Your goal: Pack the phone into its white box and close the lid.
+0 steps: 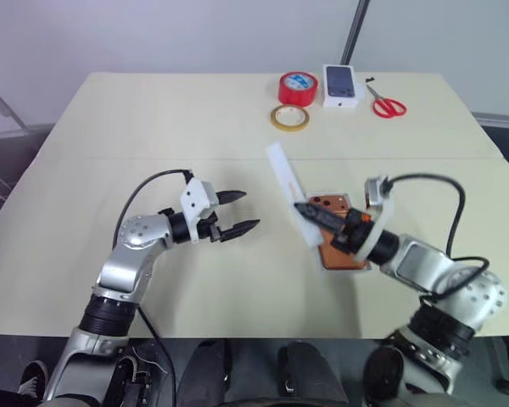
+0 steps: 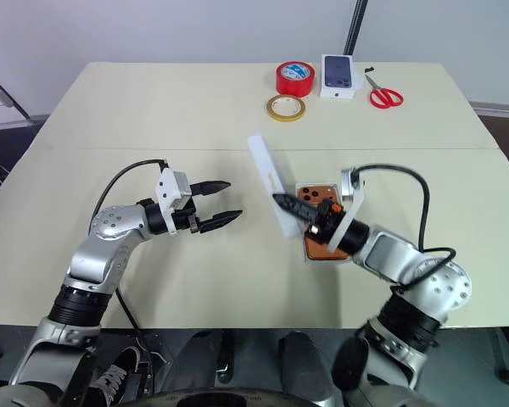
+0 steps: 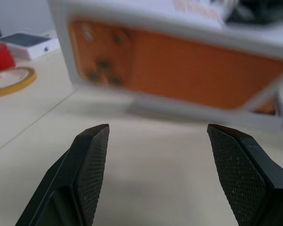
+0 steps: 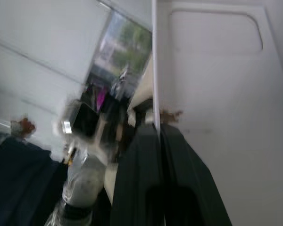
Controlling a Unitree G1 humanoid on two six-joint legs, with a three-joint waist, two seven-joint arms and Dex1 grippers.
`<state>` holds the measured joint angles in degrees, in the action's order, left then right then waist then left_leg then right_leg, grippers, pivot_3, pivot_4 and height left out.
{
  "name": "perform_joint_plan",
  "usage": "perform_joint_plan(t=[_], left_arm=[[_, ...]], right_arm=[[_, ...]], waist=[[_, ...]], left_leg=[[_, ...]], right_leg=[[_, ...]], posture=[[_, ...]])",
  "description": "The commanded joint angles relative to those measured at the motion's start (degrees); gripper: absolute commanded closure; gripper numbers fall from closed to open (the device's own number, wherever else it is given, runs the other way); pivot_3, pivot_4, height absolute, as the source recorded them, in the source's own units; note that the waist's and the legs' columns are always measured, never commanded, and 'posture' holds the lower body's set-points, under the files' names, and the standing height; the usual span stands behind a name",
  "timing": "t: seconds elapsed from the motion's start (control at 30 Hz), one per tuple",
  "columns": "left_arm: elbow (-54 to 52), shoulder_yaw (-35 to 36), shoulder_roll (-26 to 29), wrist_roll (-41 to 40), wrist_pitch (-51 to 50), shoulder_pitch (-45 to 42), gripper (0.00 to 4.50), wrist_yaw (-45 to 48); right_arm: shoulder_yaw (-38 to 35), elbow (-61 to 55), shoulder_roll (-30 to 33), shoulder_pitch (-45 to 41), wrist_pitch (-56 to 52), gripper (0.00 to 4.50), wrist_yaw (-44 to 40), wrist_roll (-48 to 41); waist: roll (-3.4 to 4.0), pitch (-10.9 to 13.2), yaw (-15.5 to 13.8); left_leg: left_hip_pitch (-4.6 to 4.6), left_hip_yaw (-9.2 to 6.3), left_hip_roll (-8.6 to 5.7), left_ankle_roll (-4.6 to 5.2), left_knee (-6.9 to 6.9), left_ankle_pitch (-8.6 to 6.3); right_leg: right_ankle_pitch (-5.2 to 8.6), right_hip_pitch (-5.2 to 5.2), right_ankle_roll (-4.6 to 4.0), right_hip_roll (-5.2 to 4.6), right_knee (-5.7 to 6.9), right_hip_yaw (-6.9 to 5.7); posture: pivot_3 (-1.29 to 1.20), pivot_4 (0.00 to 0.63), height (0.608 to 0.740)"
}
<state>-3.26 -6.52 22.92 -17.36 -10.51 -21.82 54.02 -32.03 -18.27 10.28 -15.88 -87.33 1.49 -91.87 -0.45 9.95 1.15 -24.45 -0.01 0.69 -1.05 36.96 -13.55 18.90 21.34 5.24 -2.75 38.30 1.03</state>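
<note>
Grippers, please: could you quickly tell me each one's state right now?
Left gripper: open, empty.
Right gripper: shut on the flat white box lid.

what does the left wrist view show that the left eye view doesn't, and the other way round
Left wrist view adds: the lid's other face, orange with camera dots inside a white border. Left eye view adds: the scissors, the camera side of the phone lying flat, and the right end effector shut on the lid's edge. Both share: the open left end effector, red tape, yellow tape, carton.
</note>
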Motion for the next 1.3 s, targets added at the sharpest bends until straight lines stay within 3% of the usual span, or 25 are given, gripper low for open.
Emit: perform_joint_plan(t=[0.03,0.2,0.23,0.3,0.47,0.5,0.6,0.77,0.97,1.13,1.2,1.27,1.3], left_arm=[[-3.1,-1.7,-1.7,-0.4,0.1,0.7,1.03,-1.0],[-3.7,-2.7,-3.5,-1.7,-2.1,1.1,1.03,-1.4],[-3.1,-3.8,-4.3,-1.6,-2.4,1.2,1.27,-1.2],[-2.3,-5.6,-5.4,-1.7,-2.8,1.7,1.79,-0.3],[0.7,-6.8,-7.8,0.2,-1.5,0.6,4.17,-1.6],[0.8,-6.8,-7.9,0.3,-1.4,0.6,4.48,-1.6],[1.0,-6.7,-8.0,0.4,-1.3,0.5,4.48,-1.5],[12.3,-9.6,-14.8,5.0,3.5,-4.4,4.48,-4.8],[23.7,-10.3,-20.5,7.5,9.0,-10.9,4.48,-6.0],[28.9,-10.2,-23.2,7.7,11.3,-13.8,4.5,-4.4],[29.5,-10.0,-23.4,7.9,11.8,-14.0,4.5,-4.2],[31.3,-10.5,-25.0,8.1,12.4,-15.4,4.5,-3.6],[32.1,-10.6,-25.6,8.2,12.7,-15.9,4.5,-3.5]], right_arm=[[10.0,-2.9,8.1,6.1,12.9,4.45,8.9,-19.0],[16.4,-4.6,14.2,9.6,22.9,4.45,8.9,-21.1],[17.0,-3.9,14.5,10.4,24.5,4.49,9.9,-21.1],[17.8,-3.4,13.8,11.7,27.4,4.5,10.6,-21.1],[18.3,-3.1,13.6,12.2,31.9,4.5,11.9,-21.1],[18.4,-3.2,13.6,12.2,32.3,4.5,11.9,-21.1],[18.8,-3.4,13.9,12.4,33.0,4.5,11.9,-21.1],[17.1,3.0,20.6,13.1,34.5,4.5,13.1,-19.0],[15.4,5.4,22.1,13.0,37.2,4.5,11.5,-20.1],[13.9,5.0,23.9,14.3,37.1,2.68,8.3,-19.2],[14.0,4.9,24.2,14.5,37.2,1.61,7.9,-19.2],[12.1,5.2,30.3,16.0,34.4,0.58,0.2,-11.2],[11.9,4.8,33.9,16.9,33.5,0.58,-5.4,-5.4]], waist=[[0.0,0.0,0.0],[-0.02,0.0,-0.1],[-0.03,0.0,-0.1],[-0.03,0.0,-0.2],[-0.05,0.0,-0.4],[-0.05,0.0,-0.4],[-0.05,0.0,-0.4],[-0.08,0.0,-1.7],[-0.08,-0.1,-2.2],[-0.11,-0.1,-1.9],[-0.1,-0.1,-1.7],[0.06,0.0,-1.7],[0.14,0.0,-1.8]], left_leg=[[0.0,-0.01,0.02,0.0,0.01,0.0],[0.01,-0.03,0.02,0.0,0.12,0.0],[0.0,-0.02,0.02,0.0,0.11,0.0],[0.0,-0.04,0.04,0.01,0.1,0.0],[0.01,-0.04,0.02,0.01,0.16,0.0],[0.02,-0.04,0.02,0.01,0.16,0.0],[0.01,-0.05,0.04,0.01,0.13,0.0],[0.05,-0.08,-0.07,0.03,0.24,-0.01],[0.06,-0.08,-0.07,0.11,0.26,-0.06],[-0.03,-0.06,-0.19,0.24,0.35,-0.13],[-0.04,-0.05,-0.17,0.27,0.29,-0.15],[-0.04,-0.02,-0.08,0.27,0.26,-0.15],[-0.04,-0.01,-0.09,0.26,0.27,-0.14]], right_leg=[[0.0,0.0,0.0,0.05,0.0,0.01],[0.0,-0.06,0.01,0.17,0.01,0.04],[0.0,-0.04,0.01,0.2,0.01,0.04],[0.01,-0.05,0.02,0.22,-0.01,0.04],[0.0,-0.12,0.01,0.19,-0.04,0.04],[0.0,-0.12,0.01,0.18,-0.04,0.04],[0.0,-0.1,0.01,0.2,-0.04,0.04],[0.0,-0.3,0.02,0.16,-0.15,-0.02],[-0.02,-0.32,0.05,0.18,-0.15,-0.01],[-0.04,-0.36,0.15,0.09,-0.29,-0.01],[-0.03,-0.33,0.17,0.1,-0.3,0.0],[-0.03,-0.23,0.17,0.17,-0.22,0.05],[-0.04,-0.2,0.16,0.2,-0.18,0.04]], posture=[[0.0,0.15,0.74],[0.0,0.15,0.74],[0.0,0.15,0.74],[0.0,0.15,0.74],[0.0,0.15,0.74],[0.0,0.15,0.74],[0.0,0.15,0.74],[0.0,0.15,0.74],[0.0,0.15,0.74],[0.0,0.15,0.74],[0.0,0.15,0.74],[0.0,0.15,0.74],[0.0,0.15,0.74]])
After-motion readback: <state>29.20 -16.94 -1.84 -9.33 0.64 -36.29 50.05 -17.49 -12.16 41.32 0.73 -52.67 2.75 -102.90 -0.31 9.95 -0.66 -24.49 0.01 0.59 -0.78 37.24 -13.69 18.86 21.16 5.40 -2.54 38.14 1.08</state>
